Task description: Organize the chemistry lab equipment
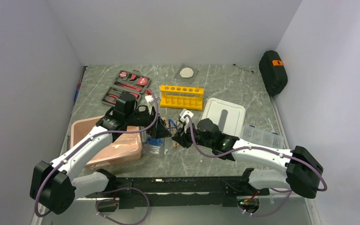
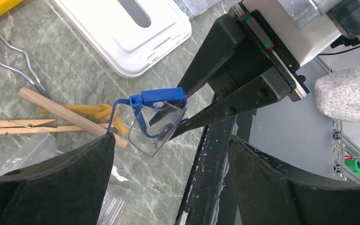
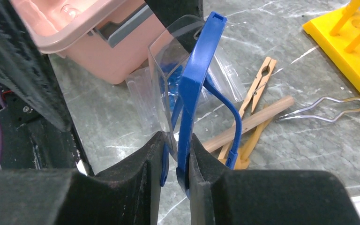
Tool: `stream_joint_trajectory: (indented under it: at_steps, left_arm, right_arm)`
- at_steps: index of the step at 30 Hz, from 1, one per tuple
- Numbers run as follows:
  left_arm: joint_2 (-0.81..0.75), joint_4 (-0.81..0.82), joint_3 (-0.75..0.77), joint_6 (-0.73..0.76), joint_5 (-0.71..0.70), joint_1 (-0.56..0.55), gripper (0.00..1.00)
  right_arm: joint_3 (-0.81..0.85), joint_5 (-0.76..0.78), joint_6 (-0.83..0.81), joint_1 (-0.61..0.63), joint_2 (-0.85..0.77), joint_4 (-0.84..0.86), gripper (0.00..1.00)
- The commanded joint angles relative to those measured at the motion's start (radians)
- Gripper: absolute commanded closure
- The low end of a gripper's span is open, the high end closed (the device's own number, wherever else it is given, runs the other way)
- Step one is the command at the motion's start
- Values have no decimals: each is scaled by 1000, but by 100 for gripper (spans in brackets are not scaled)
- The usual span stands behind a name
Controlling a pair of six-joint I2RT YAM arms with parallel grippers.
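The left arm reaches from the near-left corner to the middle of the worktop (image 1: 225, 84). Its left pincer (image 2: 168, 145) gapes wide and holds nothing, facing the safety glasses (image 3: 199, 61). The right arm comes in low from the near-right. Its right pincer (image 3: 178, 152) is nearly closed, clamping the glasses' blue frame and holding them above the bag of tubes (image 3: 138, 101) and wooden clamps (image 3: 258, 86). From above, both wrists largely hide the glasses.
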Motion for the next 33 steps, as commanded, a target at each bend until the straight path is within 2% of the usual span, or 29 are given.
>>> stream_joint_trajectory:
  at_steps: [1, 16, 21, 25, 31, 33]
  left_arm:
    - [18, 59, 26, -24, 25, -17, 14]
    - [61, 100, 19, -57, 99, -44, 82]
    - [69, 112, 16, -66, 124, -50, 99]
    - [63, 121, 11, -65, 142, -53, 100]
    - [41, 150, -7, -70, 154, -55, 100]
    - [35, 158, -11, -73, 153, -55, 100]
  right_arm:
    - [-6, -42, 5, -4, -25, 84, 80]
    - [-50, -102, 29, -35, -44, 134, 81]
    - [-58, -129, 32, -47, -57, 144, 80]
    - [-73, -142, 42, -63, -78, 150, 77]
    - [-109, -199, 74, -110, -130, 188, 55]
    - [-115, -213, 76, -122, -143, 190, 45]
